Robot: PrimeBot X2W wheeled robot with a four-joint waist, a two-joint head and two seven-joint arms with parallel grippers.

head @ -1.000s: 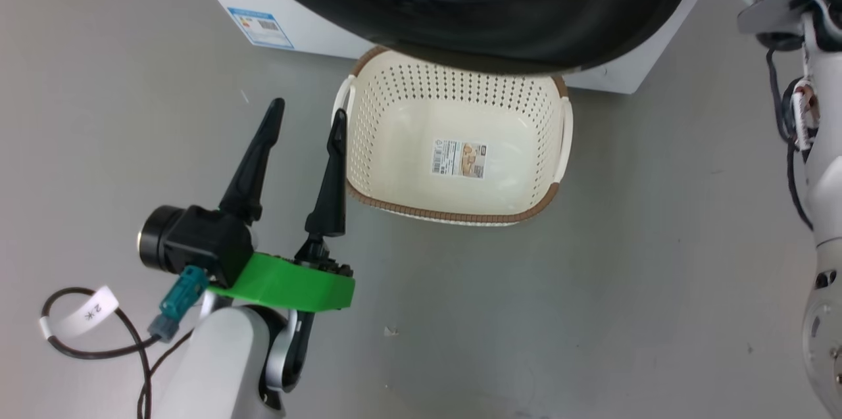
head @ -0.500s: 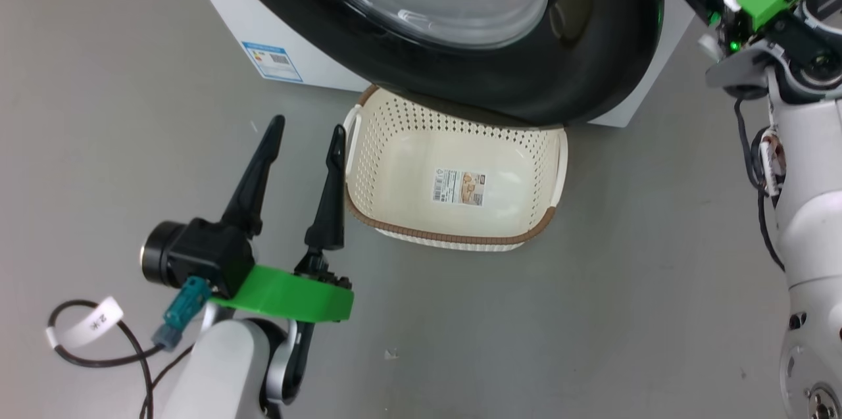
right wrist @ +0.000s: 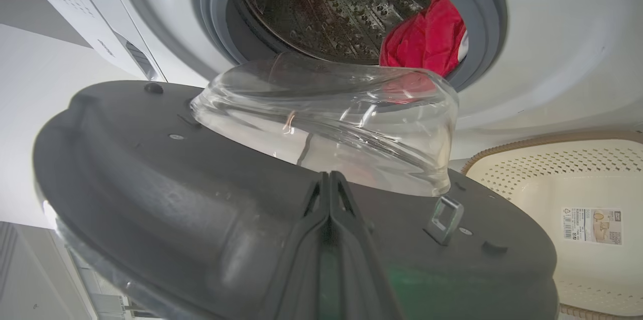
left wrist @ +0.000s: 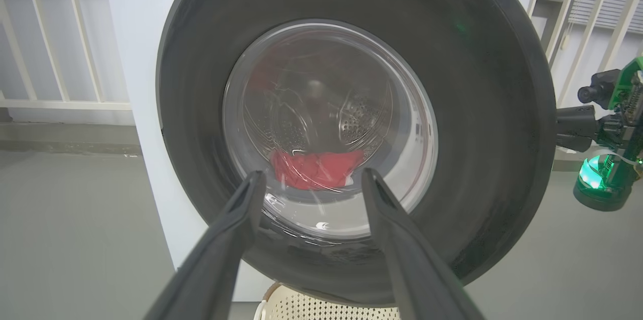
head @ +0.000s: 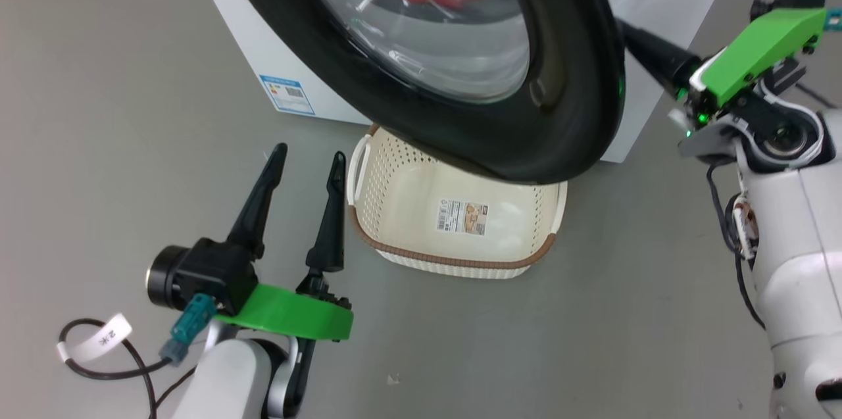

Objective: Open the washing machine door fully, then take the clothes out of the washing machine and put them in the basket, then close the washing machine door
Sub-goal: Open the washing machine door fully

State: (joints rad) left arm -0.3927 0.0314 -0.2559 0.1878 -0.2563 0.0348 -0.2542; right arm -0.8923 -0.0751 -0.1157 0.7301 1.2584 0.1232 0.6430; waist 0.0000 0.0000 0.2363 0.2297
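The washing machine door (head: 566,103) overhangs the basket (head: 454,260); right end effector (right wrist: 329,182) (fingers pressed shut) behind the door's right edge; left end effector (head: 309,152) open over bare floor (head: 592,340), lower left.

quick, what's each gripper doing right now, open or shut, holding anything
Left gripper: open, empty.
Right gripper: shut, gripping nothing, lying against the inner face of the washing machine door.

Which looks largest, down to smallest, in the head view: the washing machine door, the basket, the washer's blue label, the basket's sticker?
1. washing machine door, though it hangs nearer the camera.
2. basket.
3. blue label and basket's sticker: they look alike, so no ranking.
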